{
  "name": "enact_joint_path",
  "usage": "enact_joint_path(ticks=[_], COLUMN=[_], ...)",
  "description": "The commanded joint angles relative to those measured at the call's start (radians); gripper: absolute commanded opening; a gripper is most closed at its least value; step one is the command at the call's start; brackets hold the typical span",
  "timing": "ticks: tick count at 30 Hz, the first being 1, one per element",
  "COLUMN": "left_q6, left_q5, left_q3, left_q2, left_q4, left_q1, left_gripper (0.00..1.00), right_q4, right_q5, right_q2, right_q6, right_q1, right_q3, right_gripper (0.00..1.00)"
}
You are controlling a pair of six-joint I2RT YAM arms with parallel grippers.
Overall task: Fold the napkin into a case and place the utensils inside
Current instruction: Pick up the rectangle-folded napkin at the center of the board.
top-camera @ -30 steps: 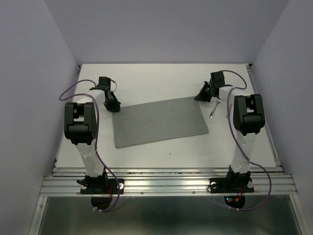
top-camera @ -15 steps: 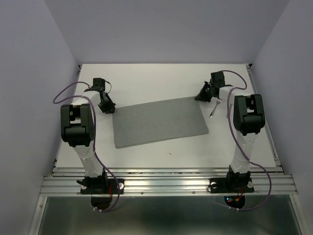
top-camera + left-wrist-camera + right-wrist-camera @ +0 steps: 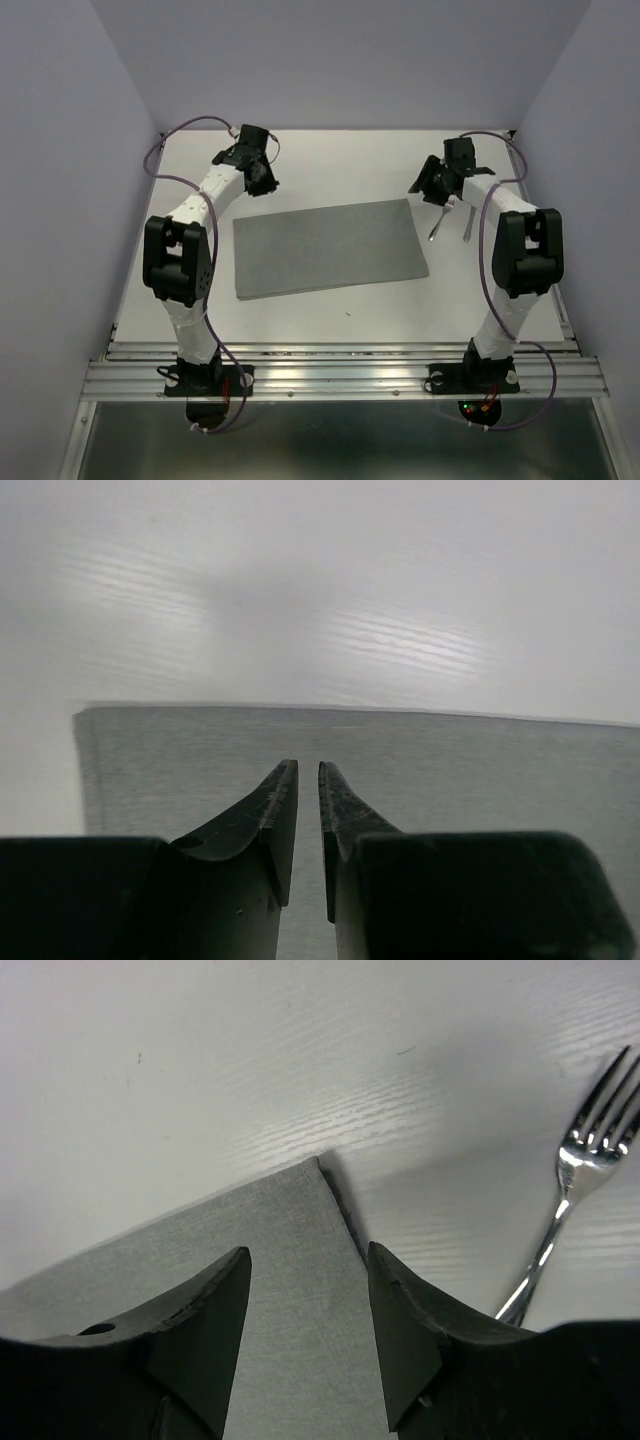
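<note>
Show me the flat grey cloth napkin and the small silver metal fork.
Grey cloth napkin [image 3: 330, 248]: top external view, middle of the cloth.
Silver metal fork [image 3: 583, 1153]: right wrist view, head below the tines.

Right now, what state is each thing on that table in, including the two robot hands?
napkin: lying flat and spread on the table, not yet a narrow case.
fork: lying on the table right of the napkin, outside it.
knife: lying beside the fork, also outside the napkin.
left hand: only a slit open, holding nothing, by the napkin's far edge.
right hand: open, empty, over the napkin's far right corner.
</note>
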Motion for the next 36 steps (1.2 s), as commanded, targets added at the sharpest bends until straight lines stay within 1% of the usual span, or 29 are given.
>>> enact_joint_path(ticks=[1, 3, 4, 7, 12, 16, 22, 29, 36], left_q6=[0.0, -0.01, -0.021, -0.029, -0.036, -0.017, -0.01, -0.01, -0.013], left_q5=[0.022, 0.07, 0.128, 0.188, 0.234, 0.211, 0.179, 0.173, 0.18], left_q3=[0.108, 0.132, 0.155, 0.2, 0.254, 0.287, 0.275, 0.28, 0.3], left_q2=[0.025, 0.075, 0.092, 0.161, 0.253, 0.31, 0.318, 0.315, 0.376], left_q4=[-0.045, -0.025, -0.017, 0.009, 0.035, 0.009, 0.015, 0.029, 0.049], left_q1=[-0.108, -0.148, -0.178, -0.224, -0.248, -0.245, -0.243, -0.234, -0.231], left_gripper=[0.26, 0.26, 0.26, 0.26, 0.26, 0.25, 0.25, 0.25, 0.25], right_q4=[-0.043, -0.043, -0.044, -0.046, -0.049, -0.049, -0.047, -0.049, -0.044], right_q5=[0.081, 0.069, 0.064, 0.061, 0.019, -0.001, -0.007, -0.01, -0.016], right_q2=[-0.11, -0.133, -0.15, -0.164, -0.161, -0.137, -0.127, -0.135, -0.13], right_q6=[-0.041, -0.047, -0.058, -0.07, -0.084, -0.09, -0.09, -0.09, -0.084], right_q1=[-0.007, -0.007, -0.007, -0.007, -0.007, -0.007, 0.002, 0.002, 0.011], right_q3=[-0.064, -0.122, -0.139, -0.186, -0.212, -0.205, -0.199, -0.193, -0.193], right_gripper=[0.56, 0.56, 0.56, 0.56, 0.56, 0.55, 0.55, 0.55, 0.53])
